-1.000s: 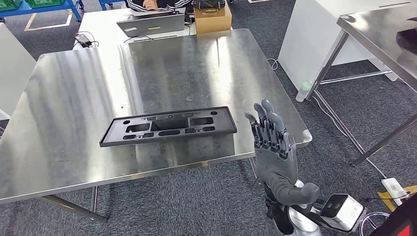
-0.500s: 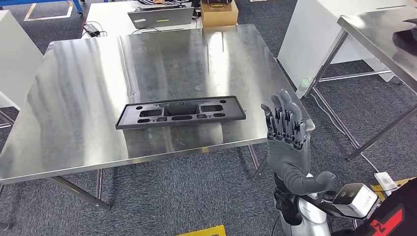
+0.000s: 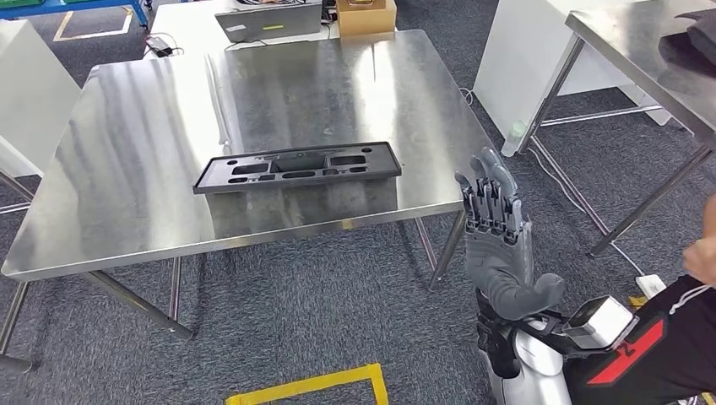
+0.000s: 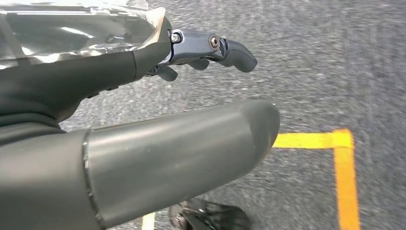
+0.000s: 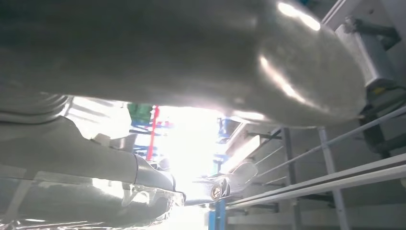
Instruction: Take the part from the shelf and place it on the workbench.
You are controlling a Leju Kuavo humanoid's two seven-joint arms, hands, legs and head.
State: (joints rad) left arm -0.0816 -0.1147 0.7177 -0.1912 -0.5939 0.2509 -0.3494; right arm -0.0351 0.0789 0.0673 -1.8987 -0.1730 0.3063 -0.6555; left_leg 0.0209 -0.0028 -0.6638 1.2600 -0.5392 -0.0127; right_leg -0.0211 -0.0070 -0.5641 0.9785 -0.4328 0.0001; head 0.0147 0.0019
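Since the earlier frames the whole head view has shifted, so camera movement is indicated rather than movement of the things: the tabletop [image 3: 127, 169] is now seen farther off and higher in the picture, more grey carpet is shown in front of it, and a yellow floor marking [image 3: 308, 386] has come into sight below. One black part [image 3: 297, 167], a long flat moulded piece with several cut-outs, is seen lying flat on the steel tabletop, toward its near edge, touched by no hand. The right hand [image 3: 498, 240] is held upright off the tabletop's near right corner, well apart from the part; its fingers [image 3: 488, 196] are stretched straight and lie close side by side, the thumb juts sideways, and nothing is held. In the left wrist view the left hand [image 4: 143, 143] is seen over grey carpet and a yellow line; its fingers [image 4: 220, 50] are loosely curled with a gap to the thumb, and nothing is gripped. One laptop [image 3: 270, 18] and one cardboard box [image 3: 365, 15] are seen on a white table beyond. No writing can be read. A person's hand [image 3: 701, 257] is visible at the right edge.
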